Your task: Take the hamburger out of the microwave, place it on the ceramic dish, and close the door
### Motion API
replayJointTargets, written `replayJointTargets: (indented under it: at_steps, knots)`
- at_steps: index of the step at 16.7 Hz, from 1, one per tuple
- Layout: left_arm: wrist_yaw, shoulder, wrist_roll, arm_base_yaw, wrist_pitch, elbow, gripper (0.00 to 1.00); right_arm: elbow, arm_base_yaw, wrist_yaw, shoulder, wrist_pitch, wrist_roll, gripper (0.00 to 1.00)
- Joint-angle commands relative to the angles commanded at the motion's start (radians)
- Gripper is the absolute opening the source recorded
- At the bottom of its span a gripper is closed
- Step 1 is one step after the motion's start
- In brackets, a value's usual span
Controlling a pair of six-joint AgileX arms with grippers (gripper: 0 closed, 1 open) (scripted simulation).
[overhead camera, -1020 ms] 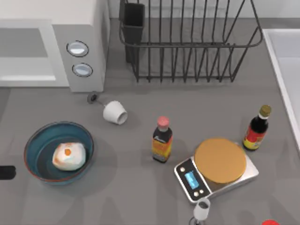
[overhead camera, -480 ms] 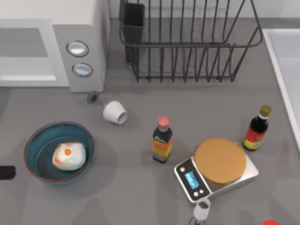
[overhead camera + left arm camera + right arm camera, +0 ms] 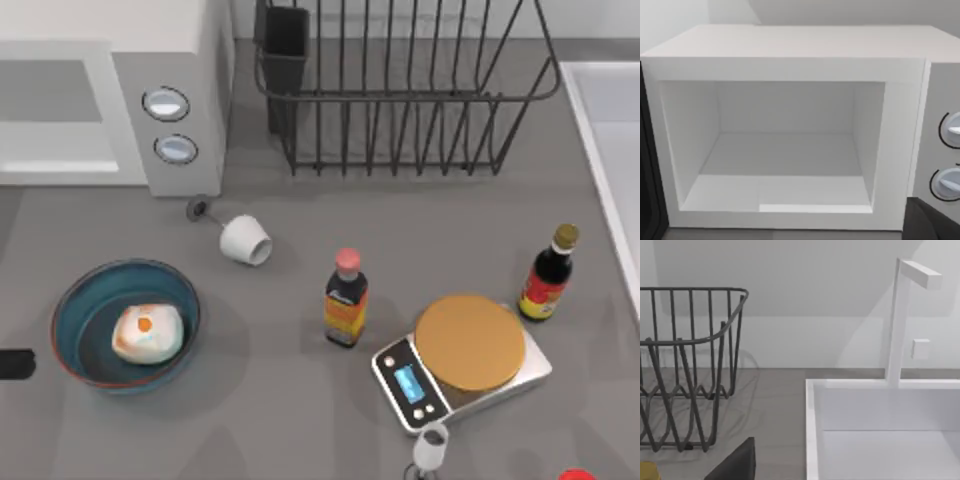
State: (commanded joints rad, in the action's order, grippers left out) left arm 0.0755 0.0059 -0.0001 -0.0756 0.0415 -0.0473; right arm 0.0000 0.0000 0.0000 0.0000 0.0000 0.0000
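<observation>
Hamburger [image 3: 147, 333] seated inside the blue ceramic dish [image 3: 72, 305] at the table's left front, microwave [image 3: 150, 90] set at the back left with its cavity exposed and bare, white cup [image 3: 245, 240] tipped between them, gripper finger states cannot be told.

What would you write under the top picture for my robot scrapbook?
Hamburger sits in the blue ceramic dish on the grey table, below the white microwave.
</observation>
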Motion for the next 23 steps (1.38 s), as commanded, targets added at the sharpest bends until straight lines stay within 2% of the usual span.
replayJointTargets:
  at_steps: [3,5,10,14,16,20,23]
  knots:
    - [0.078,0.006,0.0,-0.078,0.04,-0.046,0.0,0.0,0.0,0.0,0.0,0.0,0.0,1.0]
    - [0.094,0.007,0.0,-0.094,0.049,-0.056,0.0,0.0,0.0,0.0,0.0,0.0,0.0,1.0]
    - [0.074,0.021,0.0,-0.074,0.041,-0.069,0.0,0.0,0.0,0.0,0.0,0.0,0.0,1.0]
    - [-0.038,0.132,0.001,0.038,0.001,-0.135,0.0,0.0,0.0,0.0,0.0,0.0,0.0,1.0]
    - [-0.069,0.163,0.002,0.069,-0.014,-0.151,0.0,0.0,0.0,0.0,0.0,0.0,0.0,1.0]
    - [-0.065,0.16,0.002,0.064,-0.011,-0.15,0.0,0.0,0.0,0.0,0.0,0.0,0.0,1.0]
    - [0.007,0.165,0.002,-0.007,0.016,-0.183,0.0,0.0,0.0,0.0,0.0,0.0,0.0,1.0]
